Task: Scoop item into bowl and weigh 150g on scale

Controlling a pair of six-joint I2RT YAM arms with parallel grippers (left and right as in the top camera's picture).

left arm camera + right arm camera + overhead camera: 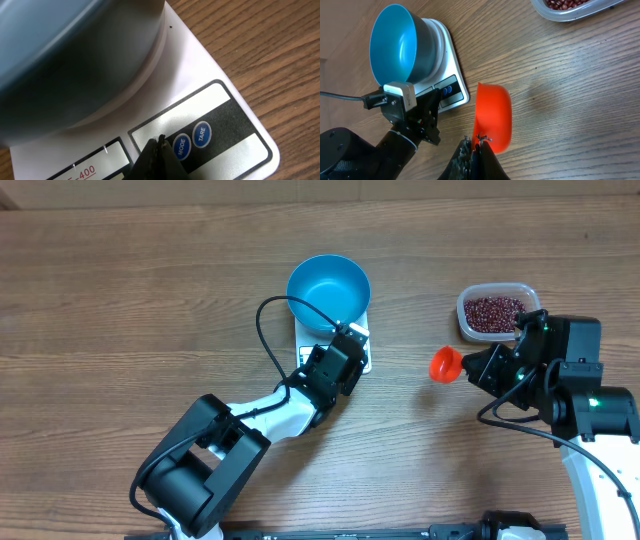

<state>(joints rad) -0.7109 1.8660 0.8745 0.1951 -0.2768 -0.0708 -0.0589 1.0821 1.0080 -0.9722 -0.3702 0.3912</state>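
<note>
Left wrist view: the left gripper (159,150) has its 2 fingers pressed together into 1 blunt tip, set over the scale's (200,70) control panel just beside the MODE button (181,146). TARE (201,134) is the next button along. Whether the tip touches the panel I cannot tell. Beyond the buttons, the bowl (65,55) sits on the scale's platform. From the right wrist its blue inside looks bare, so no weighing has begun.

The right gripper (478,145) pinches the handle of the orange scoop (492,117). The cup is empty and juts out from the jaws toward the bowl's side of the table (120,300).

The beans (494,311) lie the other way — in the clear tub (467,326), near the right gripper and well apart from the left one. The tub's long axis runs across the table, left to right in the overhead view.

The coming move probably turns on that relation. The right arm is the nearer one by far, but the scoop's mouth faces away from the tub, so it would likely need to swing round and dip before any beans come out. Zeroing the scale under the bowl looks like the left arm's job — TARE, not MODE, is the button for that.
</note>
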